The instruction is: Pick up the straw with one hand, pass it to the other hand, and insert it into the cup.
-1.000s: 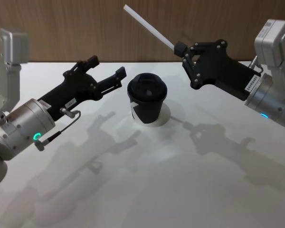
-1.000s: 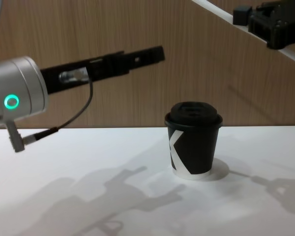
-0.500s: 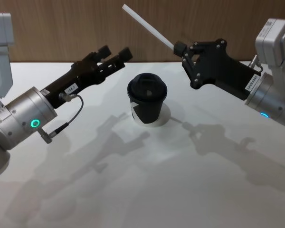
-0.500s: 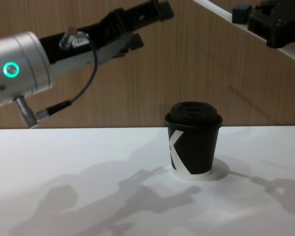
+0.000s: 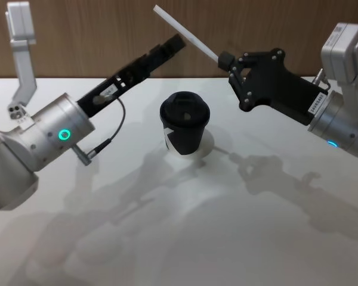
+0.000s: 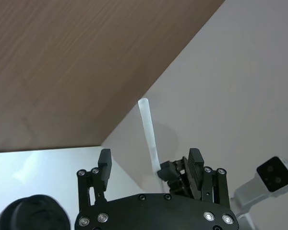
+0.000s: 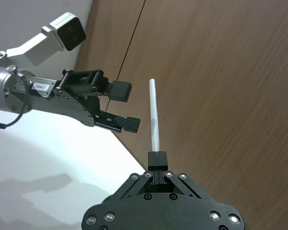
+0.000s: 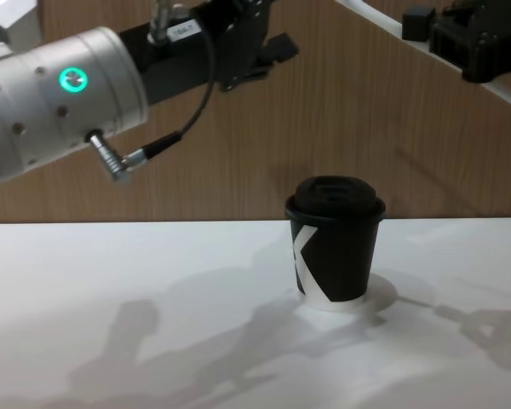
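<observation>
The straw (image 5: 194, 40) slants across the upper centre of the head view, its lower end clamped in the right gripper (image 5: 225, 59) at upper right. The left gripper (image 5: 175, 43), fingers spread, reaches just beside the straw's free end. The cup (image 5: 185, 122) stands at centre, below both.

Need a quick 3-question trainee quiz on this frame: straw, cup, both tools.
1. True or false: the straw is in the cup.
2. Fill in: the left tool, raised near the straw's free end, is ____ (open/shut).
3. What holds the straw? A: the left tool. B: the right tool. C: nothing, it lies on the table.

Key: 1 false; 2 open; 3 B.
</observation>
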